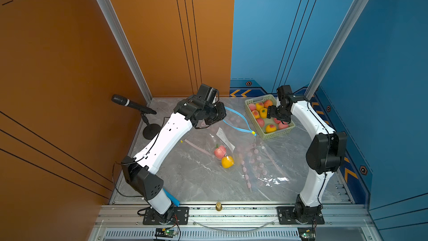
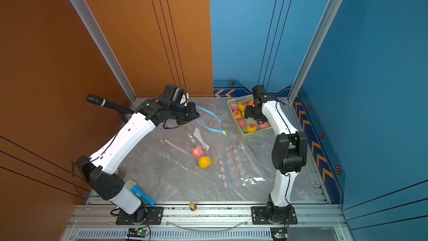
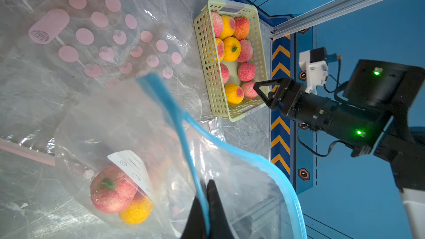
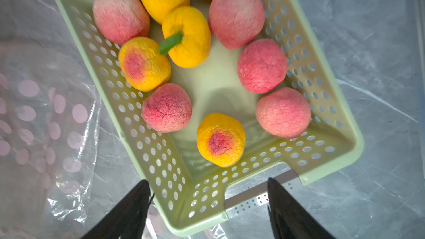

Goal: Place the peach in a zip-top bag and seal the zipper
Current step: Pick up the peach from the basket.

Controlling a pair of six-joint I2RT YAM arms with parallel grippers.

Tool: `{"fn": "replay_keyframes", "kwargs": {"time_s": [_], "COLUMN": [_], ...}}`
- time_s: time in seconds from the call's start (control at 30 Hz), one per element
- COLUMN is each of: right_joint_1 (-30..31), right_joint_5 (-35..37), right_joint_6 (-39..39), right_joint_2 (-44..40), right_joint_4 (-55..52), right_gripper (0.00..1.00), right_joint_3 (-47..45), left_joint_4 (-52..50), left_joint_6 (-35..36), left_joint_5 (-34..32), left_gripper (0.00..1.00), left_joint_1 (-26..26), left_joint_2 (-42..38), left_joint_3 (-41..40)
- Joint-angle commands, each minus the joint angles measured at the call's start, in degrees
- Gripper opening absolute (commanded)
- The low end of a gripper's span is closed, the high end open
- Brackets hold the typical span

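Left gripper [image 3: 206, 183] pinched the bag's [image 3: 110, 120] blue zipper [image 3: 174, 116], and the bag mouth gaped open. Pink peach [image 1: 219, 151] and yellow peach [image 1: 227, 161] lay inside, centre of both top views. Right gripper [image 4: 207, 180], jaws spread and empty, hovered over the basket [image 1: 278, 133], right of centre, with more peaches [image 4: 262, 65] in it.

Peaches [image 1: 270, 128] in basket [image 1: 279, 133], right of bag [image 1: 225, 139]

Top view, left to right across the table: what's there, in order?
microphone → clear bag holding two peaches → basket → right arm's black elbow. The spotted bag spans the same stretch as the basket, so it is left out.
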Motion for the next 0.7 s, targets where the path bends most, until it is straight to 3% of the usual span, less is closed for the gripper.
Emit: {"fn": "replay_keyframes", "kwargs": {"time_s": [0.0,0.2,0.67], "right_joint_1": [-0.3,-0.1,0.7], "right_joint_5": [3.1,5.3,5.3], "right_joint_6": [-4.4,-7.3,-9.0], "right_joint_2": [2.8,10.0,17.2], "right_joint_4": [-6.5,-10.5,-11.0], "right_gripper": [0.82,0.83,0.85], "right_joint_3": [5.6,9.5,10.6], "left_joint_4": [0.2,0.5,0.6], "left_joint_6": [1.0,1.1,1.2], "left_joint_5": [-0.7,-1.0,-2.0], "left_gripper": [0.00,0.00,0.00], "left_joint_1": [-0.2,-0.5,-0.8], "left_joint_2": [0.5,0.8,-0.3], "left_joint_3": [0.1,0.1,-1.7]}}
